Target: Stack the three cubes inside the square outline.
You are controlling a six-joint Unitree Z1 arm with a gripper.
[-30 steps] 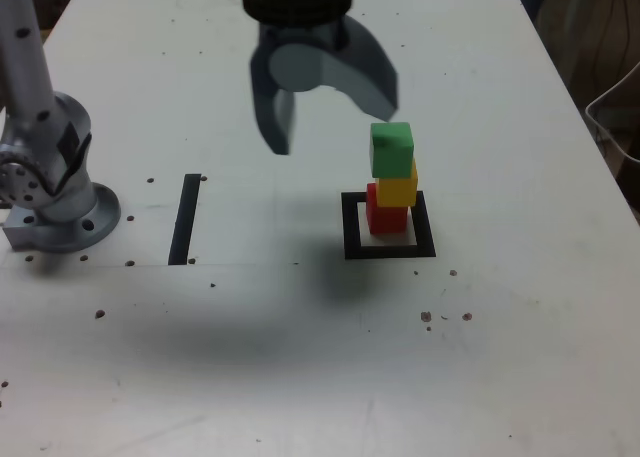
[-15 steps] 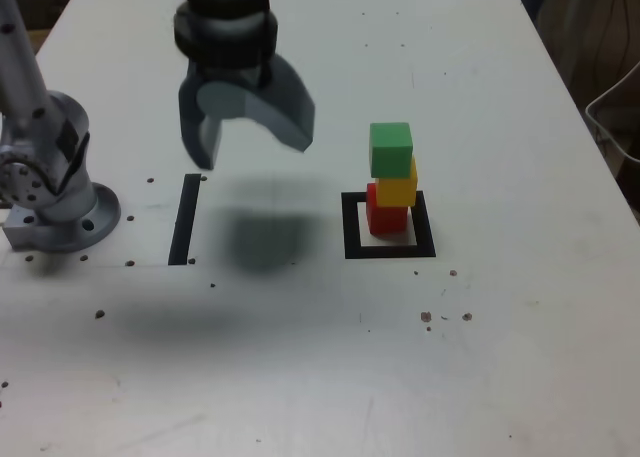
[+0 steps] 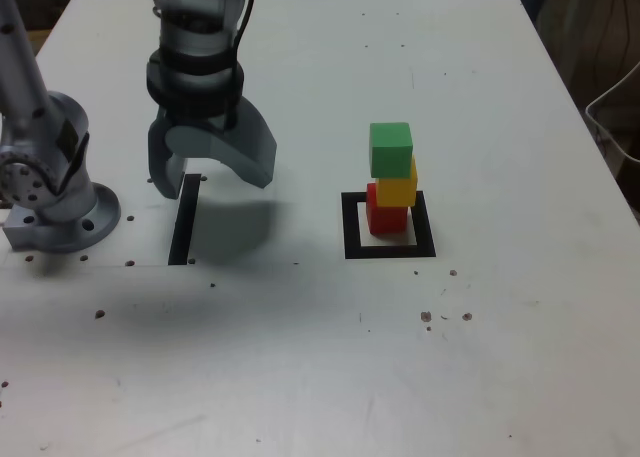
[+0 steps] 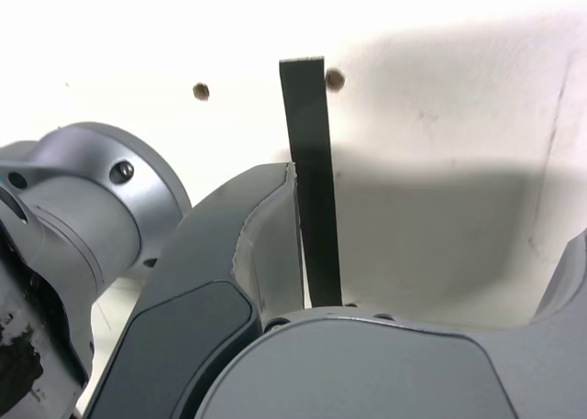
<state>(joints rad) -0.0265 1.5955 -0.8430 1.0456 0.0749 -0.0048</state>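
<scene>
The three cubes stand in one stack inside the square outline (image 3: 351, 229) in the exterior view: red cube (image 3: 385, 217) at the bottom, yellow cube (image 3: 398, 188) in the middle, green cube (image 3: 390, 148) on top. The upper two sit slightly offset. My gripper (image 3: 212, 180) hangs well to the exterior view's left of the stack, low over the table, jaws wide open and holding nothing. In the wrist view the gripper (image 4: 431, 217) shows only table and a black tape strip between its fingers (image 4: 229, 281); the cubes are out of that view.
A straight black tape strip (image 3: 183, 225) lies under the gripper's left finger and also shows as the tape strip (image 4: 312, 181) in the wrist view. The arm's grey base (image 3: 55, 202) stands at the exterior view's left. A white cable (image 3: 612, 107) hangs past the table's right edge.
The open gripper has moved from beside the stack to the exterior view's left and lower, over the tape strip. The stack has not moved.
</scene>
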